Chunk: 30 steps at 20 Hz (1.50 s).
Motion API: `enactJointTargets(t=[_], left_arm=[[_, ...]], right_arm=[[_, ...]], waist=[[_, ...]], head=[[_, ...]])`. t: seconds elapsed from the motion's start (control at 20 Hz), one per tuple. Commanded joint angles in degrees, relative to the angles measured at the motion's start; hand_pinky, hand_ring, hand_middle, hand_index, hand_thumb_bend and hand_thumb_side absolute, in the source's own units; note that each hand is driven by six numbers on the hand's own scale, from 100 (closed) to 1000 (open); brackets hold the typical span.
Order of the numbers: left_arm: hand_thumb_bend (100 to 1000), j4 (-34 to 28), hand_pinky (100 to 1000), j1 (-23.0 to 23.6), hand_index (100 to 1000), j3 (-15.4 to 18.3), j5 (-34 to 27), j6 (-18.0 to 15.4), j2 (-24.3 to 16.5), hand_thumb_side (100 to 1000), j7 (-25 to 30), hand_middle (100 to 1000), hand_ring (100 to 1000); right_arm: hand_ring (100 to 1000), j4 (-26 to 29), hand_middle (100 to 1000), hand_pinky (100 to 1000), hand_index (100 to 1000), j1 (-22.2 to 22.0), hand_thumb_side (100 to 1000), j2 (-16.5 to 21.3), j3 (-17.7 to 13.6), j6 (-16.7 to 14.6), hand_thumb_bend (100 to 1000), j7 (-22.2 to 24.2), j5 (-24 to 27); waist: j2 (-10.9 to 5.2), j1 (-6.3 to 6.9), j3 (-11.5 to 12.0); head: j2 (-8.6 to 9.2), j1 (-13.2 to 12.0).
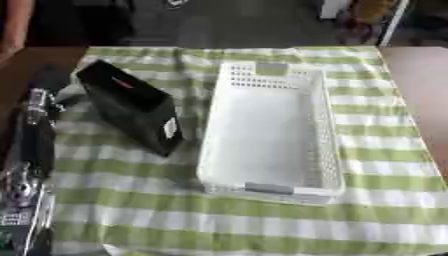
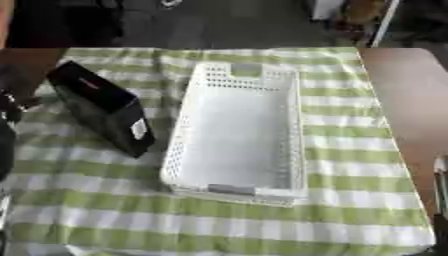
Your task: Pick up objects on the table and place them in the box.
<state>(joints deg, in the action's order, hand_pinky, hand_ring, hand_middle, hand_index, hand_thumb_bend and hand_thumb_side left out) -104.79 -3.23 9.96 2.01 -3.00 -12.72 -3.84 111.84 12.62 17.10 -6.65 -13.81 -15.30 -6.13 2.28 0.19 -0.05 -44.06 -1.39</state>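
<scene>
A black oblong carton [image 1: 131,107] with a red mark and a white label lies slantwise on the checked cloth, left of the white perforated basket [image 1: 328,130]. Nothing shows inside the basket. My left arm comes up along the left edge, and its dark hand [image 1: 48,82] sits right at the carton's far left end. Whether it holds the carton is hidden. A thin sliver of my right hand [image 2: 440,195] shows at the right edge, beside the table.
A green and white checked cloth [image 1: 245,220] covers most of the brown table [image 1: 420,75]. Bare wood shows at the right and the far left. Dark floor and clutter lie beyond the far edge.
</scene>
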Motion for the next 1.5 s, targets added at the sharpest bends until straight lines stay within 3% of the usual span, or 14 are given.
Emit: enactJointTargets(t=[0.05,0.75,0.9,0.95,1.1,1.2,1.35,1.5], left_arm=[[227,-1.18,796,-0.83,845,0.1,0.32,-0.09,-0.65,968,0.11,1000,922],[230,-1.21,795,-0.88,843,0.06,0.43,-0.08,-0.81,966,0.26,1000,923],[288,-1.3,797,-0.97,836,0.14,1.68,0.05,-2.71,926,0.63,983,922],[309,-1.4,797,-1.07,836,0.06,2.89,0.1,-4.84,911,1.19,979,922],[509,-1.67,804,-1.69,835,-0.51,8.05,0.56,-12.25,786,3.9,918,903],[608,-1.94,809,-2.45,823,-0.85,15.06,0.31,-19.29,709,6.81,865,889],[686,-1.64,810,-3.56,825,-2.18,24.39,-0.35,-27.16,589,10.95,808,868],[698,-1.26,808,-4.61,832,-3.43,30.64,-1.34,-32.27,531,13.94,783,853]], right_arm=[[805,0.6,836,732,939,0.64,772,0.35,-0.17,-0.06,100,0.12,0.2],[805,0.54,837,731,939,0.65,770,0.37,-0.13,-0.09,100,0.11,0.2],[805,0.46,838,732,940,0.58,769,0.4,-0.09,-0.06,100,0.16,0.19],[805,0.4,838,732,941,0.56,770,0.48,-0.05,-0.05,100,0.22,0.2],[806,0.29,838,733,941,0.53,768,0.75,0.01,-0.08,100,0.37,0.24],[806,0.2,838,733,942,0.39,767,0.9,0.0,-0.08,100,0.41,0.25],[806,0.1,838,733,942,0.24,767,1.01,0.03,-0.1,100,0.5,0.26],[806,0.04,838,733,942,0.19,766,1.09,0.07,-0.12,100,0.57,0.27]], waist=[[-0.43,-0.04,0.01],[-0.41,-0.06,-0.06],[-0.42,0.0,-0.23],[-0.45,0.08,-0.32],[-0.55,0.39,-0.58],[-0.65,0.69,-0.71],[-0.78,0.98,-0.78],[-0.91,1.14,-0.76]], head=[[-0.06,1.09],[-0.06,1.25],[-0.06,0.97],[-0.06,0.8],[-0.06,0.37],[-0.06,0.27],[-0.06,0.15],[-0.06,-0.09]])
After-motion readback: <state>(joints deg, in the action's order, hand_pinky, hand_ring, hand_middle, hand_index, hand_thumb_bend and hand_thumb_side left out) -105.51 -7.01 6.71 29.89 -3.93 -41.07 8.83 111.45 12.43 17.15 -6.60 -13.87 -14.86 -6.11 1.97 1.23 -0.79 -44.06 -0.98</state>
